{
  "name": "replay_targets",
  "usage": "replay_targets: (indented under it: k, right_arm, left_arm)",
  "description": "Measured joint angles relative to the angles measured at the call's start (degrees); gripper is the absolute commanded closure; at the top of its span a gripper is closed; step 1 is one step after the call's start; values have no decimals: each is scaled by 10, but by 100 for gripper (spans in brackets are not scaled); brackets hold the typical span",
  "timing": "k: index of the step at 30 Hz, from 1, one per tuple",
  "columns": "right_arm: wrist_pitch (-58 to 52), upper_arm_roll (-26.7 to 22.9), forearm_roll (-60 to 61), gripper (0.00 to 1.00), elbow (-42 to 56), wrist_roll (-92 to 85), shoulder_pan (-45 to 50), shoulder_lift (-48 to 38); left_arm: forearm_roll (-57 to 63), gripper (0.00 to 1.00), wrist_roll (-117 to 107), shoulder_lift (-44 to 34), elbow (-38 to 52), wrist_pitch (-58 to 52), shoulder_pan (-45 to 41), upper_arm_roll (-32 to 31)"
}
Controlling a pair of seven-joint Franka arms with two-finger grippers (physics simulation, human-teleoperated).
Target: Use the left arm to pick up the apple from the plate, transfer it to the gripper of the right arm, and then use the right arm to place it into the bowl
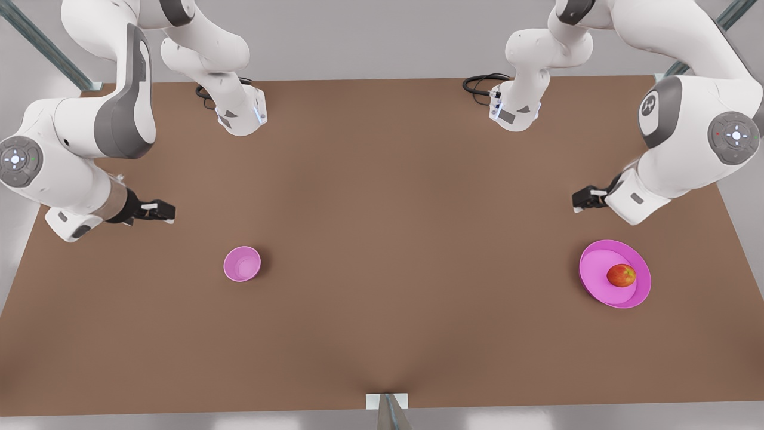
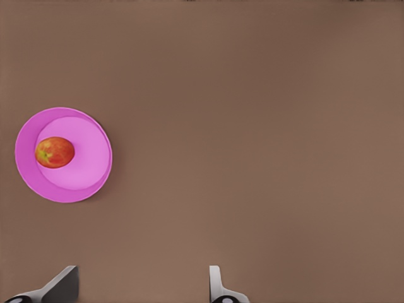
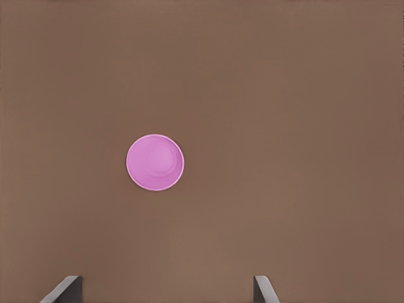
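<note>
Apple (image 1: pixel 621 275), small and red with yellow-orange patches, sits on the pink plate (image 1: pixel 597 285) at the front view's right side of the brown table (image 1: pixel 382 239). The small pink bowl (image 1: pixel 242 264) stands well apart from the plate, toward the front view's left. The left gripper (image 1: pixel 578 199) hangs above the table near the plate, its white arm bent down from the far edge; the right gripper (image 1: pixel 168 211) hangs near the bowl on the same kind of bent arm. From here I cannot tell how either pair of jaws stands.

From the left wrist, the apple (image 2: pixel 55 152) lies off-centre in the plate (image 2: pixel 88 183), and the fingers (image 2: pixel 216 284), cut off at the edge, are spread wide, holding nothing.

From the right wrist, the bowl (image 3: pixel 155 162) is empty, and the fingers (image 3: pixel 264 290), only tips showing, are wide apart too.
</note>
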Motion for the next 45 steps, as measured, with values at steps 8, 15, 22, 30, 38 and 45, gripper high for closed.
replay_targets:
  k: [8, 15, 22, 30, 38, 45]
  right_arm:
    - [23, 0, 0, 0, 0, 0, 0, 0]
    - [29, 0, 0, 0, 0, 0, 0, 0]
    - [31, 0, 0, 0, 0, 0, 0, 0]
    - [32, 0, 0, 0, 1, 1, 1, 0]
    - [32, 0, 0, 0, 1, 0, 0, 0]
    - [32, 0, 0, 0, 1, 0, 0, 0]
  left_arm:
    - [-1, 0, 11, 13, -142, 138, 12, 86]
    - [-66, 0, 66, 72, -251, 341, 41, 151]
    - [-101, 0, 131, 136, -288, 482, 82, 159]
    - [-162, 0, 223, 199, -287, 573, 105, 164]
    - [-169, 0, 288, 241, -288, 610, 107, 164]
    - [-170, 0, 327, 261, -286, 636, 111, 163]
